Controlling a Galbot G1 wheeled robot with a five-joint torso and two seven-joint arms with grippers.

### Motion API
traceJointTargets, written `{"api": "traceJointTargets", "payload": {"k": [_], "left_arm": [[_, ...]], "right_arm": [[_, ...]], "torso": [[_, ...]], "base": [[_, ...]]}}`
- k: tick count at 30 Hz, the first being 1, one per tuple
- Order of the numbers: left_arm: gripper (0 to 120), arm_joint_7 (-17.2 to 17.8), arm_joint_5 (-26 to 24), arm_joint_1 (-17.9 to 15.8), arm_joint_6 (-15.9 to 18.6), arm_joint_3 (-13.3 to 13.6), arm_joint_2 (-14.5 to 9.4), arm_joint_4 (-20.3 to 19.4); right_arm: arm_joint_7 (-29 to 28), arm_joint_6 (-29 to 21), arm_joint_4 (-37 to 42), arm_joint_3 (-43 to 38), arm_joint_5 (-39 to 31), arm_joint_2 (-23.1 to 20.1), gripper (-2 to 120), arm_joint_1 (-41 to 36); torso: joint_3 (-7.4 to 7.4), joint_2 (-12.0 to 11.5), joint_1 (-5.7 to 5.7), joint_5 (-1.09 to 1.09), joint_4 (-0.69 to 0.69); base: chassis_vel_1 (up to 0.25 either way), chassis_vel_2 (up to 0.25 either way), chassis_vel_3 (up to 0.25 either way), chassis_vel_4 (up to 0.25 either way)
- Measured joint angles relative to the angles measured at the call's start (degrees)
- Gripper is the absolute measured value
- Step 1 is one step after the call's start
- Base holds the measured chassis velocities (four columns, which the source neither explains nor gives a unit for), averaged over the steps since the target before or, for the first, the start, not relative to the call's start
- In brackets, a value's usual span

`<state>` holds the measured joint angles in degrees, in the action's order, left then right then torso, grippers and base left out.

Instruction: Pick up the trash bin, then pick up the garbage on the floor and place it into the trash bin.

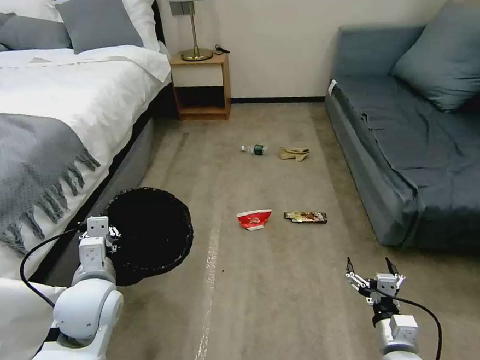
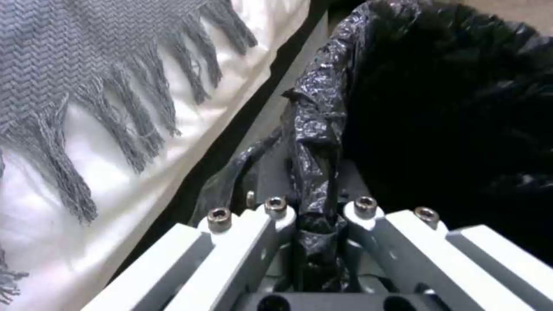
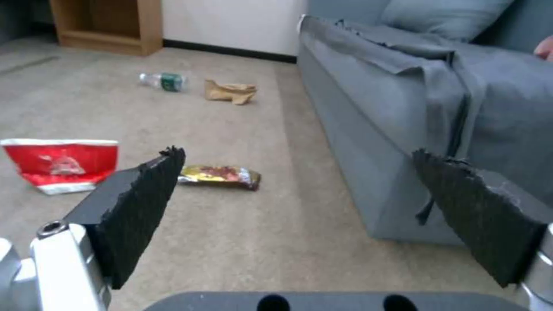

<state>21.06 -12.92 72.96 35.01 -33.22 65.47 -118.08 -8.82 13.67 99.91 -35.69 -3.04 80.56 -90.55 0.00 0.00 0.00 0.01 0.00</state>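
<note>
Four litter pieces lie on the floor; your left tool (image 2: 316, 207) pinches the trash bin (image 1: 151, 235) rim; steer the wide right tool (image 1: 373, 272) toward the red wrapper (image 1: 255, 219).

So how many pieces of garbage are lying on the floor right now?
4. Red-white wrapper and dark snack wrapper lie side by side mid-floor; clear bottle and crumpled tan paper lie farther off, toward the nightstand. More could hide under the furniture.
</note>
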Motion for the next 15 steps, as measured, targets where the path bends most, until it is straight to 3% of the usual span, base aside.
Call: {"api": "traceJointTargets", "payload": {"k": [15], "left_arm": [[4, 0.05, -0.64, -0.74, -0.1, 1.45, 0.61, 0.79]], "right_arm": [[-1.45, 2.9, -2.77, -1.01, 2.33, 0.06, 100, 0.84]], "torso": [[0.0, 0.0, 0.0, -0.01, 0.0]], "base": [[0.0, 0.0, 0.0, 0.0]]}}
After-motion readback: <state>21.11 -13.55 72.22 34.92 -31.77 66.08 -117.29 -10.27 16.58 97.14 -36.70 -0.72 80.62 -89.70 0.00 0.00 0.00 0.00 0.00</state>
